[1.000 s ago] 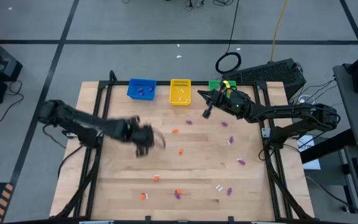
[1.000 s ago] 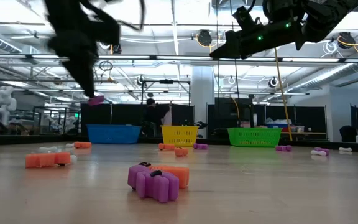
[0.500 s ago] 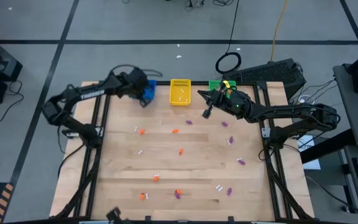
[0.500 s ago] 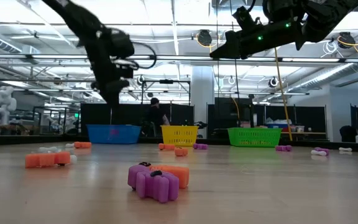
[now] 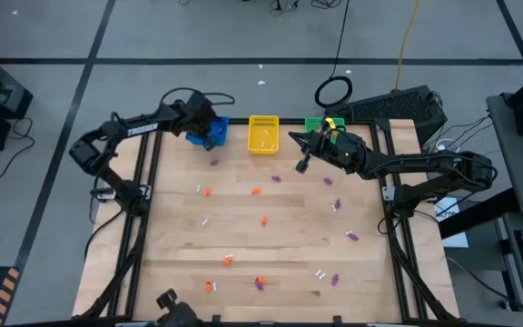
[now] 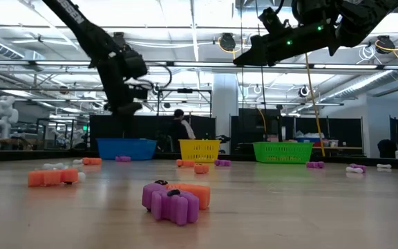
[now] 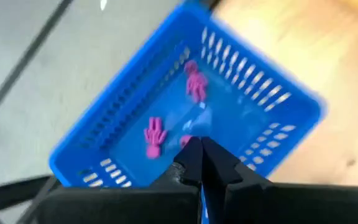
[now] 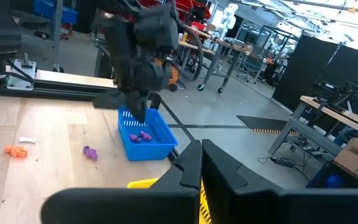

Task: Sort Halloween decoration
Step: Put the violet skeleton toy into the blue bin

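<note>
Left gripper point(image 7: 201, 144) hangs over blue basket point(image 5: 209, 123), jaws pinched shut, empty; purple trinket point(image 5: 213, 163) lies just outside on tabletop point(image 5: 280, 236); regrasp it, release lower, centred; right gripper point(image 5: 303, 166) shut, waiting near green basket point(image 6: 282, 151).

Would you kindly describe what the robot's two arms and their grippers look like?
Both arms are dark, jointed tubes. The left arm bears white lettering and trails a looping black cable. The right arm shows small green lights near its wrist. The left gripper has two slim dark fingers with blue between them; the right gripper shows yellow.
</note>
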`<control>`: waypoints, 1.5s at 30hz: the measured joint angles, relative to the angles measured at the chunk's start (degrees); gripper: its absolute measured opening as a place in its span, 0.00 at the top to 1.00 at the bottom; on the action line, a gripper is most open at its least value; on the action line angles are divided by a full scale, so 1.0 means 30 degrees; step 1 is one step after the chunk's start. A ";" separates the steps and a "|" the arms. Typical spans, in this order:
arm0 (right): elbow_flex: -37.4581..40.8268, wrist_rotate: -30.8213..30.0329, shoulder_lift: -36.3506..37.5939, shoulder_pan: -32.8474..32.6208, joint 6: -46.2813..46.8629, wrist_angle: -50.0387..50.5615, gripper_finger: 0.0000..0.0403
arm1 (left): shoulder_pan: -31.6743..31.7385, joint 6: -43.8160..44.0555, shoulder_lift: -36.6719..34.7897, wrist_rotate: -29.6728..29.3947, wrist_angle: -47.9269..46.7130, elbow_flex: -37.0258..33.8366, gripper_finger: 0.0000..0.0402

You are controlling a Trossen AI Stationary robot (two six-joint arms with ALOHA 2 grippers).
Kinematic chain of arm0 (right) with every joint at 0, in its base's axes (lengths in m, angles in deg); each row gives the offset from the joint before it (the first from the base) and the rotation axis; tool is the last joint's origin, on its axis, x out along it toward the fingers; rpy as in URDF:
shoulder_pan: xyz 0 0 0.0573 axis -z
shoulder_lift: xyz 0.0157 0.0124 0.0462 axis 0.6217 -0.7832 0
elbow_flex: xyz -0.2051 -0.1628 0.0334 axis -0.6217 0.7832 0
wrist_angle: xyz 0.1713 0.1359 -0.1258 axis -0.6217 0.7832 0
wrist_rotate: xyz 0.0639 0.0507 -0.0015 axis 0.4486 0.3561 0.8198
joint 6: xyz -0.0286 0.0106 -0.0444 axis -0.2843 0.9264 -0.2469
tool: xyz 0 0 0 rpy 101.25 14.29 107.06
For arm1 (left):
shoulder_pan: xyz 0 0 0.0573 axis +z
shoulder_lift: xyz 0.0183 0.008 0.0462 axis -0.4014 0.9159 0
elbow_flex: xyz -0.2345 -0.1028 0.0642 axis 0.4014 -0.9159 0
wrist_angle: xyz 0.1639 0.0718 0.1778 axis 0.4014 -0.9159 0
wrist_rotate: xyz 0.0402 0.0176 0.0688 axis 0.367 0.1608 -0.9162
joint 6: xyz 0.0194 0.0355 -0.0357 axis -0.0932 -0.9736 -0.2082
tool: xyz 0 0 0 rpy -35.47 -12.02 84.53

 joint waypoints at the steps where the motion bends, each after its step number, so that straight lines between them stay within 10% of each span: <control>1: 0.0000 0.0000 0.0000 0.0000 -0.0068 0.0007 1.00 | -0.0239 -0.0002 -0.0356 0.0049 -0.0069 0.0000 1.00; 19: 0.0000 0.0000 -0.0007 0.0000 0.0238 0.0095 1.00 | -0.5122 0.1942 -0.0913 0.1887 -0.5005 0.0007 0.99; 33: 0.0000 0.0000 -0.0007 0.0000 0.0231 0.0138 1.00 | -0.5358 0.2298 0.1891 -0.0232 -0.3640 0.0000 0.64; 45: 0.0000 0.0000 -0.0007 0.0000 0.0231 0.0146 1.00 | -0.5337 0.2068 0.3860 -0.1300 -0.3240 0.0092 0.60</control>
